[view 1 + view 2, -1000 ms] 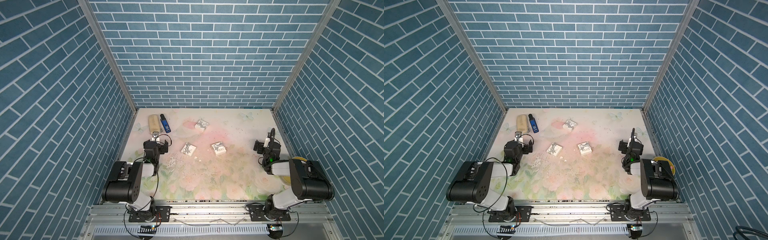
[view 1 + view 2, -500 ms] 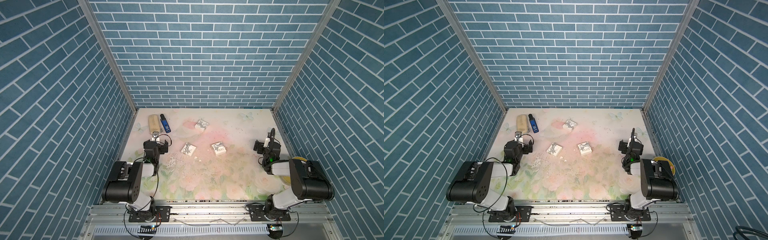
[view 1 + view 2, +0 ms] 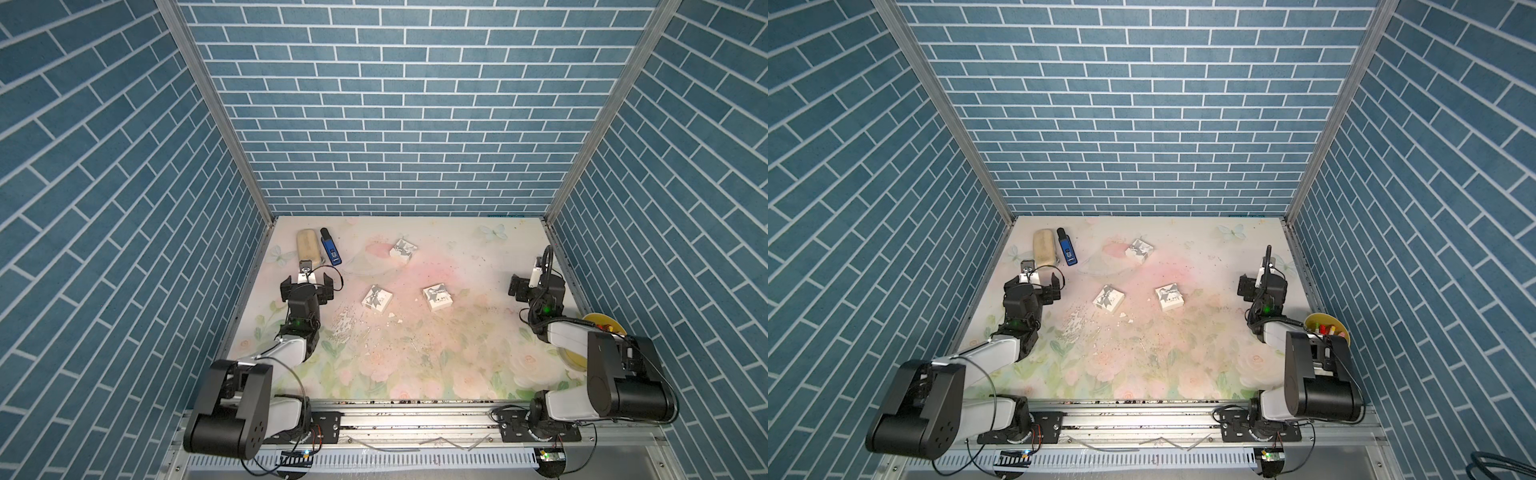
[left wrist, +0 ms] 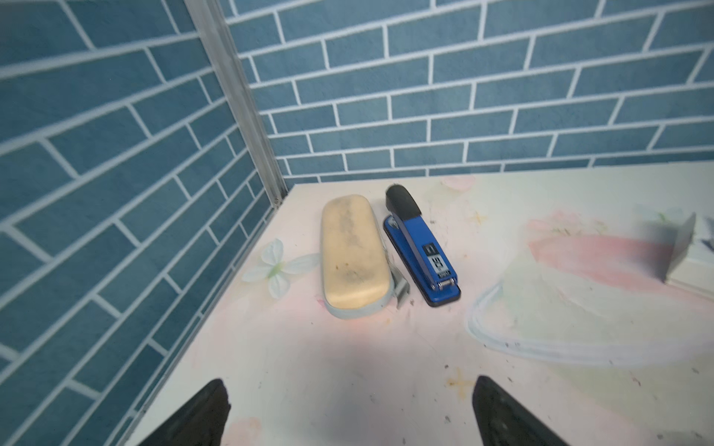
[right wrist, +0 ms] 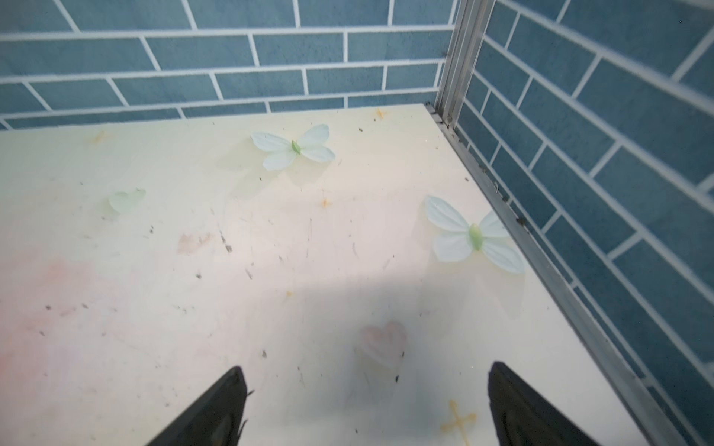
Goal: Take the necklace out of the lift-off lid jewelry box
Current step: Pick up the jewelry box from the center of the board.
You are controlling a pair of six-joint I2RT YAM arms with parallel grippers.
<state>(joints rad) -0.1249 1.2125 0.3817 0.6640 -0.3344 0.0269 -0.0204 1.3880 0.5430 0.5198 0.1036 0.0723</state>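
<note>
Three small white jewelry boxes with grey bow prints lie shut on the floral table, seen in both top views: one at the back [image 3: 403, 249], one mid-left [image 3: 377, 297] and one mid-right [image 3: 437, 298]. I cannot tell which has the lift-off lid. The necklace is hidden. My left gripper [image 3: 307, 286] hovers open near the left wall, left of the mid-left box [image 3: 1108, 298]. My right gripper [image 3: 536, 286] stands open near the right wall, away from all boxes. Both wrist views show bare table between the wide-apart fingertips of the left gripper [image 4: 349, 390] and the right gripper [image 5: 367, 372].
A beige glasses case [image 4: 353, 255] and a blue stapler [image 4: 421, 251] lie side by side in the back left corner, just ahead of my left gripper. A yellow bowl [image 3: 1325, 324] with small items sits behind the right arm. Small crumbs [image 3: 345, 322] litter the table's middle.
</note>
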